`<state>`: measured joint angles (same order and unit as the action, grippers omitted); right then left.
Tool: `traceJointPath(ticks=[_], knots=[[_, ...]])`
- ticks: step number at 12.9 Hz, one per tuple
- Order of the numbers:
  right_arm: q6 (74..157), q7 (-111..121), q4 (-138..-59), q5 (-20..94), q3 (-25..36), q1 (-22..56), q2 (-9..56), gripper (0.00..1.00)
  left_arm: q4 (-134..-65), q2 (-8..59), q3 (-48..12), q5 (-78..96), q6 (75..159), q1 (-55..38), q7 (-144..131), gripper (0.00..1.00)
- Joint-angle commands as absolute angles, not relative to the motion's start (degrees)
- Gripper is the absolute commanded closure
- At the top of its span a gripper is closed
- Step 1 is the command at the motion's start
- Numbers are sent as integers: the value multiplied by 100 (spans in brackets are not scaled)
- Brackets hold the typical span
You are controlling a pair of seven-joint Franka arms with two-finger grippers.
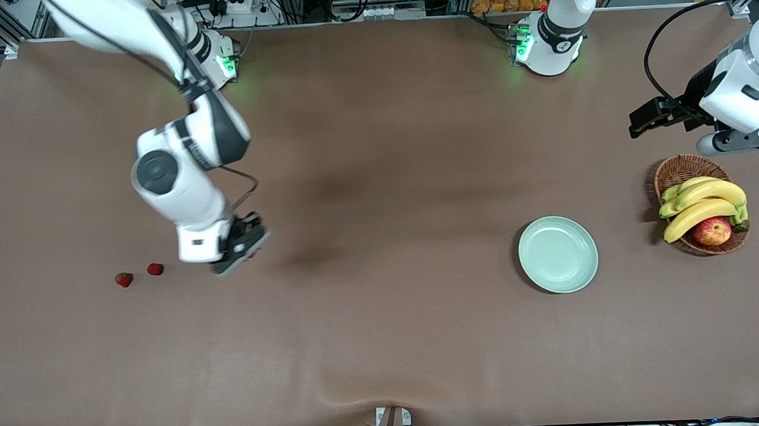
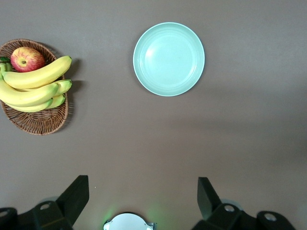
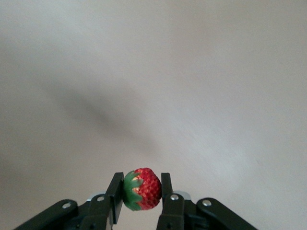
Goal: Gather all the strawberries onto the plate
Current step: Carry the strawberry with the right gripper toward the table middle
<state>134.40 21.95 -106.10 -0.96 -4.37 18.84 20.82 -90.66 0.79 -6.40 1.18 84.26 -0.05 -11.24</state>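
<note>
While the right gripper (image 3: 139,196) hangs over bare brown table (image 1: 384,315), pinching one small red strawberry (image 3: 141,189), two more red berries (image 1: 139,275) lie toward its end; the round mint-green plate (image 1: 558,254) sits empty beside the wicker basket (image 1: 679,171); the left gripper (image 2: 141,196) waits, spread wide.

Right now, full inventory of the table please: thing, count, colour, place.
strawberries: 3, red with green caps; two on the table at the right arm's end, one held in the right gripper.
plate: 1, pale mint green, nothing on it, toward the left arm's end.
basket: 1, brown wicker, beside the plate, at the left arm's end.
bananas: one bunch, yellow, in the basket.
apple: 1, red-yellow, in the basket.
right gripper: shut on a strawberry, over the table by the two loose berries.
left gripper: open, waiting above the table near the basket.
</note>
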Motion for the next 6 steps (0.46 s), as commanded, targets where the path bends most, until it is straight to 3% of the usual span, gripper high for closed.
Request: traceJointPath(ticks=[1,6], knots=[[13359,1926,-9934,-62,-378,2327,2504,100,-9018,176,-650,53,8393,-9,-1028,0],[13394,759,-8519,220,-378,3374,3549,100,-9018,211,-650,53,8402,0,-1028,0]])
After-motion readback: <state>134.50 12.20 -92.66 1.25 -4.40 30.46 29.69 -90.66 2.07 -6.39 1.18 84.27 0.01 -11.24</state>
